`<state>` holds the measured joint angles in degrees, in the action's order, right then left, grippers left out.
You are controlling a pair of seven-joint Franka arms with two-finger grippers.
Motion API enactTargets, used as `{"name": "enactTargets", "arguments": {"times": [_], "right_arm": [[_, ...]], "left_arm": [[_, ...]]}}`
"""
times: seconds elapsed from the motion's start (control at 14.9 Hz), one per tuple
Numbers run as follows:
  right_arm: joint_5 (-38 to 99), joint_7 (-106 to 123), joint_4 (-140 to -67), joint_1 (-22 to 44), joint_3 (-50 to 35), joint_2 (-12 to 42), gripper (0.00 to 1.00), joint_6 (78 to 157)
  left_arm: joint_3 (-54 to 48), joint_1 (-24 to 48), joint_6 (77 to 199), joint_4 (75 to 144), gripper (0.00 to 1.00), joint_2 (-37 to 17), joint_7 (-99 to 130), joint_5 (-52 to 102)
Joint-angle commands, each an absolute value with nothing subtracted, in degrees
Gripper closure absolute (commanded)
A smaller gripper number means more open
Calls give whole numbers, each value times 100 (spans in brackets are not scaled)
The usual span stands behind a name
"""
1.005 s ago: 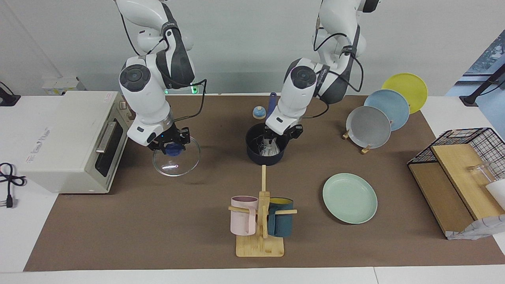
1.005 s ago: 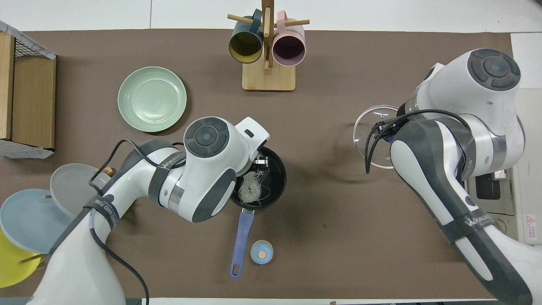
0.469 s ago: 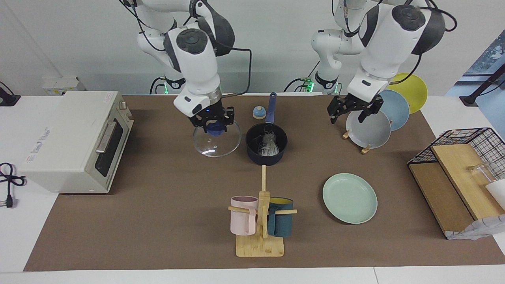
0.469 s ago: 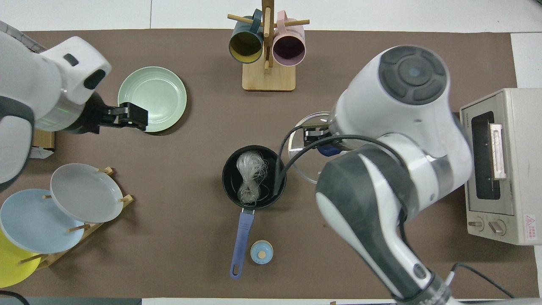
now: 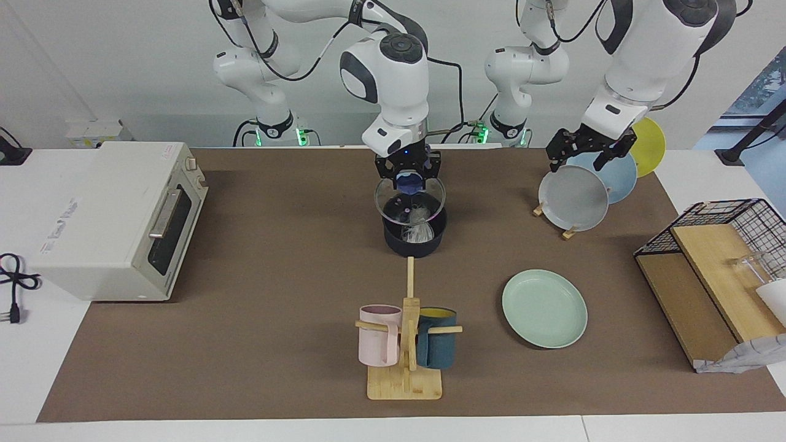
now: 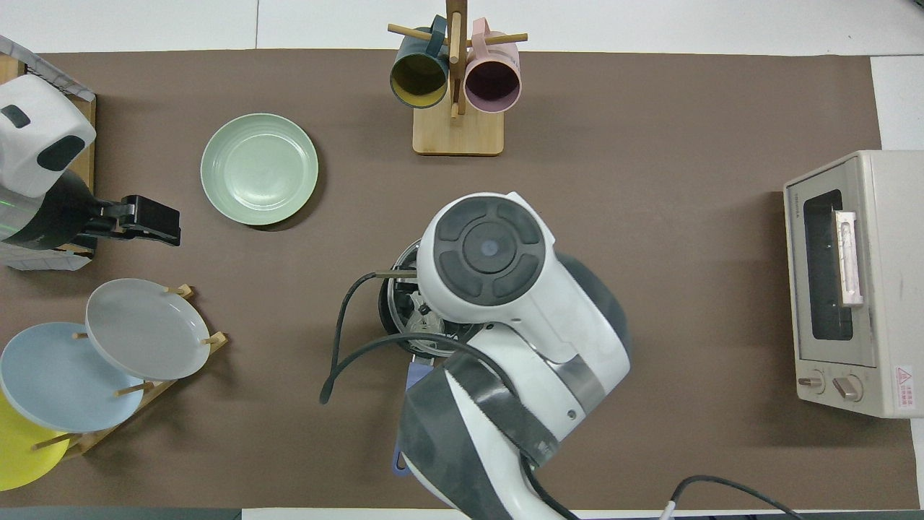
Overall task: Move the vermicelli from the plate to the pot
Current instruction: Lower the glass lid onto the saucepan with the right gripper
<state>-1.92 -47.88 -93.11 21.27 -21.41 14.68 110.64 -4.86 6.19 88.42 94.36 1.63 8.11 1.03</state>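
The dark navy pot (image 5: 405,247) stands mid-table with the white vermicelli (image 5: 419,228) inside it. My right gripper (image 5: 409,178) is shut on the blue knob of a glass lid (image 5: 393,207), which hangs tilted just over the pot's mouth. In the overhead view the right arm covers most of the pot (image 6: 394,307) and hides its own gripper. The mint-green plate (image 5: 544,308) lies bare, farther from the robots and toward the left arm's end of the table (image 6: 259,168). My left gripper (image 5: 577,159) (image 6: 167,224) is open with nothing in it, raised over the plate rack.
A rack holds grey (image 5: 572,197), light-blue and yellow plates at the left arm's end of the table. A toaster oven (image 5: 116,215) sits at the right arm's end. The mug stand (image 5: 405,344) is farther out than the pot. A wire basket with wooden boards (image 5: 718,258) stands beside the plate.
My right gripper carried the glass lid from beside the toaster oven to over the pot. My left gripper opened, left the pot and rose over the plate rack.
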Motion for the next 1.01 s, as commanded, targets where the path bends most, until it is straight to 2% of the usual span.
{"name": "enactTargets", "arguments": {"times": [0.0,0.6,0.94], "right_arm": [[-648,-4913,-9290,2259,-2153,1678,75,11206],[-721,-5010,-9685,2259,-2171,1863,73,11856],[-721,-5018,-9913,2250,-2171,1820,72,12049]], "left_arm": [[-545,545,8798,9686,0,378,817,-18],[-624,352,8545,9019,0,132,809,26],[-773,149,8393,9114,0,176,747,35]]}}
